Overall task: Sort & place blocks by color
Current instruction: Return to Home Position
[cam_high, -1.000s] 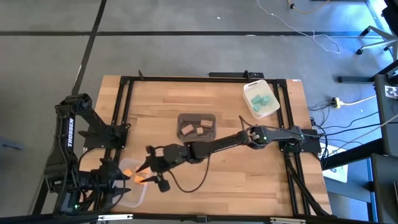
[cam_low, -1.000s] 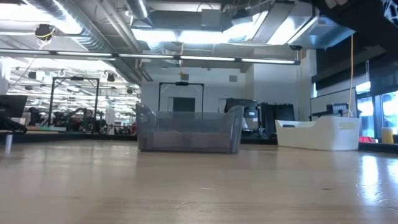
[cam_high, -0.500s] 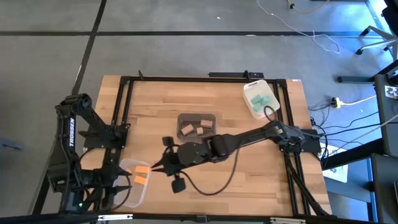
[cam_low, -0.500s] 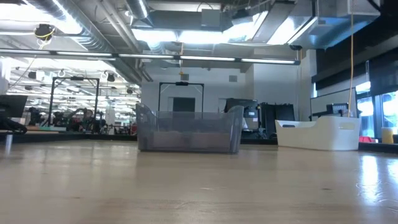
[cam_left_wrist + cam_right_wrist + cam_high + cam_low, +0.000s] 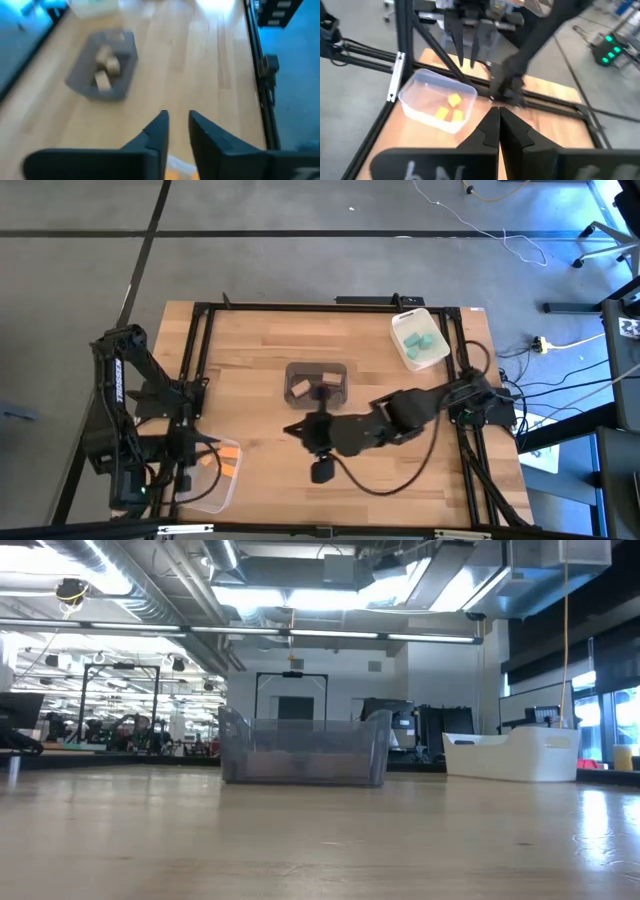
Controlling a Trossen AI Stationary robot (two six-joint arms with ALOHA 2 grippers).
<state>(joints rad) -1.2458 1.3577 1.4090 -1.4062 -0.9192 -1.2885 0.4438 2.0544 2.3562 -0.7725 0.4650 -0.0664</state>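
Orange blocks [image 5: 228, 461] lie in the clear bin [image 5: 203, 492] at the near left; the right wrist view shows these orange blocks [image 5: 448, 107] too. Tan blocks [image 5: 312, 387] sit in the dark grey bin [image 5: 317, 367] mid-table. Teal blocks [image 5: 417, 340] sit in the white bin [image 5: 403, 358] at the far right. My right gripper [image 5: 292, 429] hangs shut and empty over the table's middle, just near of the grey bin. My left gripper [image 5: 205, 445] hovers at the clear bin's far edge. Its fingers [image 5: 161, 125] stand a little apart with nothing between them.
A black frame rail [image 5: 200, 355] runs along each side of the wooden table [image 5: 250, 350]. The right arm [image 5: 410, 408] stretches from the right edge across the middle, with a cable loop [image 5: 385, 480] under it. The low view shows only the grey bin [image 5: 305, 750] and white bin [image 5: 512, 755].
My right gripper has left an orange block in the clear bin, then pulled back toward the table's right and up, its fingers shutting. The block now lies beside the other orange ones. My left gripper has rolled and shifted a little toward the far edge.
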